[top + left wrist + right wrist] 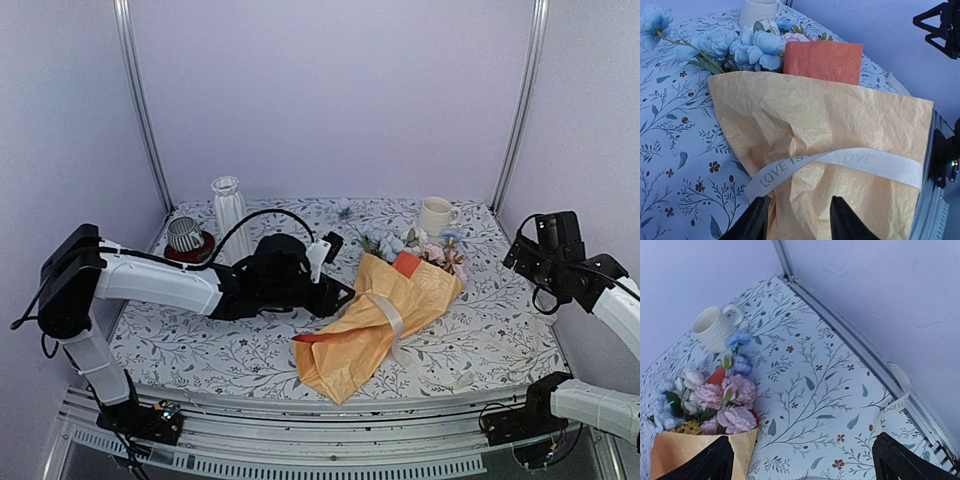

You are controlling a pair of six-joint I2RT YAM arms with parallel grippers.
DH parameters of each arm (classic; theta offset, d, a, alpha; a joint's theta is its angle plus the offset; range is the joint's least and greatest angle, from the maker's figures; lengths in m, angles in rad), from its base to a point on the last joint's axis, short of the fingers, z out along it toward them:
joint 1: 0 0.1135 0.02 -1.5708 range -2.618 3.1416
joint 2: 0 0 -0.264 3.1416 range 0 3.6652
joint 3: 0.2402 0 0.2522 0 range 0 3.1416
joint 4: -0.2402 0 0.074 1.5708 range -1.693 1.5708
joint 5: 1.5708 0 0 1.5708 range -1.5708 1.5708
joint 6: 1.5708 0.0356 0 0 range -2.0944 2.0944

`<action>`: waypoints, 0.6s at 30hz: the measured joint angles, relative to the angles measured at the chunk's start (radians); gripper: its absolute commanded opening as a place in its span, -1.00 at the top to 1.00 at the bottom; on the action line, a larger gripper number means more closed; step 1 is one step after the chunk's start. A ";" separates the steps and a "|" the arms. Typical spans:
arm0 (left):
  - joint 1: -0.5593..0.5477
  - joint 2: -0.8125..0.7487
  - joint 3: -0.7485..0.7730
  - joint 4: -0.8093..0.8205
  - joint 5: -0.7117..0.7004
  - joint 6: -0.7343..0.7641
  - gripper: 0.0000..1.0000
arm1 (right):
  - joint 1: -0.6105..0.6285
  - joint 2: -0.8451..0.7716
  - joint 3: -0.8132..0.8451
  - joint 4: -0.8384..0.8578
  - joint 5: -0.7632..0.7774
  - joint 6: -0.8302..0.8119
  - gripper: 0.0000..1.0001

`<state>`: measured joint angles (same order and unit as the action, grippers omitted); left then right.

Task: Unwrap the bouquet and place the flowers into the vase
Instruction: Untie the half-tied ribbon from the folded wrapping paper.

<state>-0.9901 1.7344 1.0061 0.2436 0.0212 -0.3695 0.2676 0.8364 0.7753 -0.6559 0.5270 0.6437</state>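
Item 1, bouquet [385, 315]: lies on its side mid-table on the patterned table [200, 345], well apart from the vase. The yellow-orange paper is bound by a whitish ribbon [840, 162].

Item 2, flowers [722, 400]: held in the paper, heads jutting from its far end. The right wrist view alone shows the pink and yellow blooms clearly; the left wrist view shows mostly blue ones and the orange lining.

Item 3, vase [229, 203]: upright at far left, seen only from above; its inside cannot be judged at this angle.

Item 4, mug [435, 215]: cream, just behind the flower heads.

Item 5, striped cup [185, 233]: seated on a red saucer [190, 253], beside the vase.

Item 6, left gripper [797, 225]: fingers apart, low over the paper just below the ribbon; contact unclear. The ribbon's lettering "LOVE IS" reads only here.

Item 7, right gripper [807, 470]: fingers spread wide, holding nothing, near the table's right edge.

Item 8, loose ribbon piece [897, 400]: possibly a strip, by the right rail.
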 measured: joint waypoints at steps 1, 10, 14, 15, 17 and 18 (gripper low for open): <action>0.000 -0.008 -0.002 -0.003 0.001 0.000 0.08 | 0.004 0.000 0.004 0.000 -0.041 -0.018 -0.98; -0.021 -0.102 -0.058 -0.066 -0.004 -0.003 0.12 | 0.269 0.027 0.007 -0.041 -0.265 -0.083 -0.95; -0.031 -0.147 -0.094 -0.095 -0.006 -0.014 0.20 | 0.416 0.079 0.006 -0.063 -0.340 -0.045 -0.89; -0.033 -0.156 -0.105 -0.100 -0.005 -0.019 0.22 | 0.438 0.091 0.006 -0.066 -0.352 -0.032 -0.89; -0.037 -0.170 -0.127 -0.109 0.001 -0.031 0.25 | 0.510 0.120 -0.002 -0.072 -0.368 0.005 -0.88; -0.040 -0.172 -0.137 -0.110 0.005 -0.039 0.27 | 0.544 0.131 -0.008 -0.074 -0.375 0.019 -0.85</action>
<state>-1.0298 1.5620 0.8692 0.1337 0.0265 -0.4084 0.8112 0.9672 0.7670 -0.7300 0.1520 0.6624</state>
